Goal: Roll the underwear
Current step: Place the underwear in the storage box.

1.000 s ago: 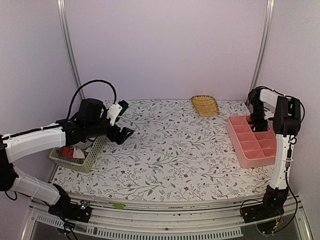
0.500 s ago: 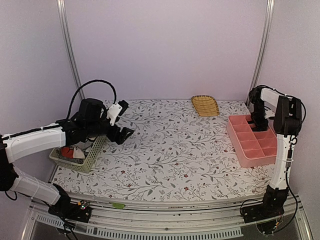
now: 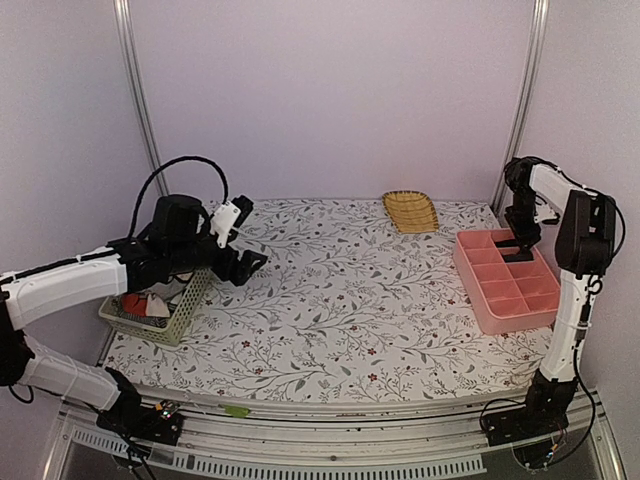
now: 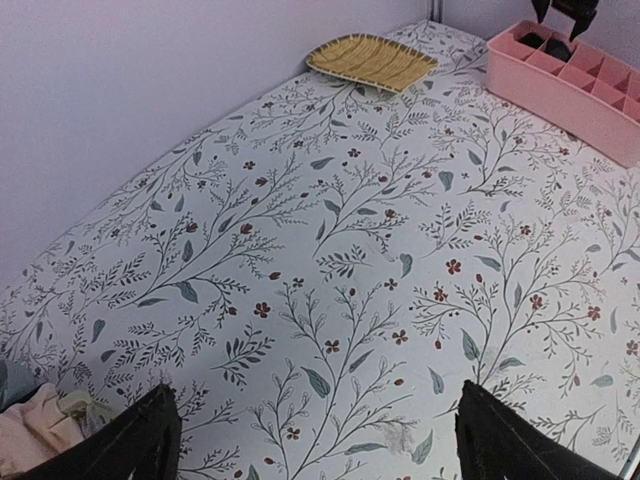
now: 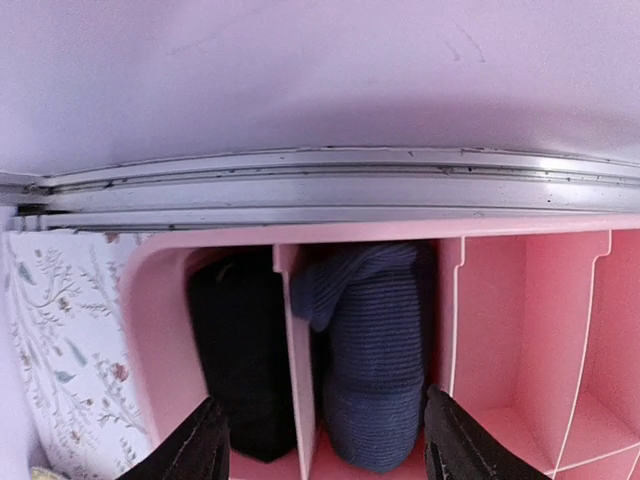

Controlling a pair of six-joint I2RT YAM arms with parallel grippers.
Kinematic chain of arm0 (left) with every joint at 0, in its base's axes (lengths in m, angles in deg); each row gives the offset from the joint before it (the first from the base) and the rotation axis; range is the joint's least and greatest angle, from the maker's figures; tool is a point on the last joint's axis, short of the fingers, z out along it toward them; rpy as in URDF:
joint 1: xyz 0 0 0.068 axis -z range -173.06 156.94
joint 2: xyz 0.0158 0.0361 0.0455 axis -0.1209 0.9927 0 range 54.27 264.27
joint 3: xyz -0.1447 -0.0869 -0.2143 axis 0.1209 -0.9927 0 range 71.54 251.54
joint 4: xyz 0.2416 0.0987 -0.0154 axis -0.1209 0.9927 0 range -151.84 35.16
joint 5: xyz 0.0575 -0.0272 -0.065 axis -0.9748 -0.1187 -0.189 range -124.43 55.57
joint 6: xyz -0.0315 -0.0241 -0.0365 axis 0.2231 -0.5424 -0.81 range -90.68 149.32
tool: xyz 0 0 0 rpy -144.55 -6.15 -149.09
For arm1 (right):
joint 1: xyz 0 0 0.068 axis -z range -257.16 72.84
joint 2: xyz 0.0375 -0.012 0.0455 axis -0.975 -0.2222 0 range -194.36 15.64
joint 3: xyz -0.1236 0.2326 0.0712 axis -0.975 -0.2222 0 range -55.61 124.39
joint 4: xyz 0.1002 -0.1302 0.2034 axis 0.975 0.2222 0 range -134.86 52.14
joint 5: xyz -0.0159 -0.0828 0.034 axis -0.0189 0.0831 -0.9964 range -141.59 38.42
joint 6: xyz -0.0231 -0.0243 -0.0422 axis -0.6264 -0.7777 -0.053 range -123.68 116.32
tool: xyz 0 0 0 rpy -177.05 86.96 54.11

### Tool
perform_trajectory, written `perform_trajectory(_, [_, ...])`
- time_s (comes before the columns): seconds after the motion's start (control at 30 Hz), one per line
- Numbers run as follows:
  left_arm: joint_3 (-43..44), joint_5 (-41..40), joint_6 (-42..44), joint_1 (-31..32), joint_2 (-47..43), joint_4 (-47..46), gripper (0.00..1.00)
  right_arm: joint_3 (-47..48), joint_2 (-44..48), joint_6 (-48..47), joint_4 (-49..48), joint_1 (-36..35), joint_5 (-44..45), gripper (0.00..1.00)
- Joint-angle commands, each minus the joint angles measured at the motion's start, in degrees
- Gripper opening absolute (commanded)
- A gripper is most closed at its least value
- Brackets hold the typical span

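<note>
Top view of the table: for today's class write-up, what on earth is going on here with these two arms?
Two robot arms are putting away rolled underwear. The right hand hangs open over the far corner of the pink tray, where a black roll and a dark blue roll sit in neighbouring compartments. The left hand is open and empty above the table, beside the green basket, which holds red and pale cloth not yet rolled.
</note>
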Motion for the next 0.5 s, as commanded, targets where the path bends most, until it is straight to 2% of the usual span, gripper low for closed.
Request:
perform_trajectory(0.0, [2.29, -0.97, -3.61, -1.21, -0.11, 0.99, 0.96, 1.03, 7.1, -3.43, -4.74, -1.59, -1.8, 0.7])
perform_trajectory(0.13, [5.89, -0.59, -6.69, -3.59, 0.7, 5.05, 0.96, -0.3, 11.7, -8.85, -10.01, -3.68, -3.83, 0.78])
perform_trajectory(0.27, [10.21, 0.11, -10.91, -7.52, 0.84, 9.62, 0.96, -5.53, 16.79, -17.1, -20.2, -5.55, -8.33, 0.85])
perform_trajectory(0.37, [13.87, 1.93, -15.85, -12.17, 1.37, 14.79, 0.96, -9.96, 20.72, -26.39, -29.28, -6.96, -13.06, 0.88])
perform_trajectory(0.47, [15.73, 5.15, -19.01, -18.13, 1.89, 20.76, 0.96, -16.36, 24.96, -35.79, -37.88, -7.49, -21.72, 0.91])
